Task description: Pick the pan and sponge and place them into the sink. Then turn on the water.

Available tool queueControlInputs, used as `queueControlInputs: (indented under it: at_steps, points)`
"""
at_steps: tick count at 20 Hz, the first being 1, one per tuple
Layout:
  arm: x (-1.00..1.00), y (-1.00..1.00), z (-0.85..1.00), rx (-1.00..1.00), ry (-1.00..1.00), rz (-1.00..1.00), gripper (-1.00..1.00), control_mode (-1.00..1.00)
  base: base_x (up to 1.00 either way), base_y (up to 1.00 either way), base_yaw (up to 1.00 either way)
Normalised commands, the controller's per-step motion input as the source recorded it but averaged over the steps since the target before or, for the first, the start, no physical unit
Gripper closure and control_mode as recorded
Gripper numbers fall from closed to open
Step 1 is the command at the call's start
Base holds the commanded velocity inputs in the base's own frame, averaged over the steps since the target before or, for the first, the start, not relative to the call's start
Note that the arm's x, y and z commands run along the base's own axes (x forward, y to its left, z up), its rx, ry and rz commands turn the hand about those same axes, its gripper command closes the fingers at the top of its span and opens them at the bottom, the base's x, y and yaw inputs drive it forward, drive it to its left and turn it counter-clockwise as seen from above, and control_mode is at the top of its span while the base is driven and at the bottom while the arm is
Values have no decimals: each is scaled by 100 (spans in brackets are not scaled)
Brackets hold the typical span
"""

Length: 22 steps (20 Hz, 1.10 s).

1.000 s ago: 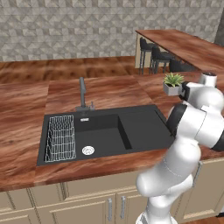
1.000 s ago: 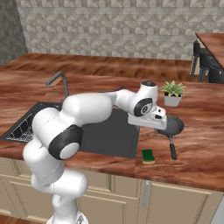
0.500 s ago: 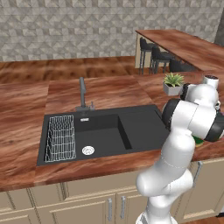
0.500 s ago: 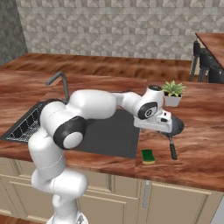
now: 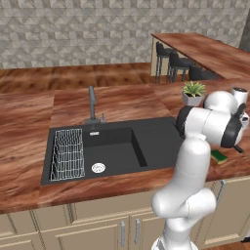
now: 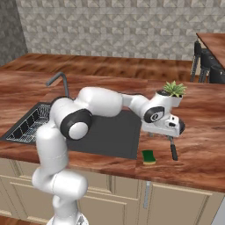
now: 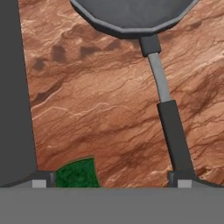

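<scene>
Since the frame half a second back my arm has swung further out to the right over the counter, and the hand now sits lower over the pan's handle; the pan itself has not shifted.

The pan lies on the wooden counter to the right of the sink, just in front of the potted plant; its long handle points back toward the counter's front edge. I judge it stiff and fairly heavy for its size, with the weight out at the bowl, so a hold far down the handle would let it droop or twist; the thin metal neck looks slippery, while the thicker dark grip looks like the surer place to take it, as near the bowl as I can get.

The gripper is spread wide with nothing between its jaws; in the hand view one finger tip stands right at the handle's end and the other sits by the sponge; I would need to centre over the handle before closing.

The sponge, green face up, lies on the counter just beside the sink's right edge and near the handle's tip; it should be light and soft, easy to pinch across its short side.

Further out, the faucet stands behind the basin with no water running; the wire rack sits in the basin's left part beside the drain.
</scene>
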Motion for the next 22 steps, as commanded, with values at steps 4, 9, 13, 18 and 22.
queueControlInputs:
  at_steps: [4, 9, 13, 18, 22]
  points:
    - [8, -25, -21, 0, 1, 1, -100, -100, 0, 0, 0]
    - [11, -21, -21, 0, 1, 1, -100, -100, 0, 0, 0]
    - [8, -10, -22, 0, 0, 0, -100, -100, 0, 0, 0]
    - [8, -10, -24, 0, 0, 1, -100, -100, 0, 0, 0]
    - [9, -8, -23, 0, 0, 2, -100, -100, 0, 0, 0]
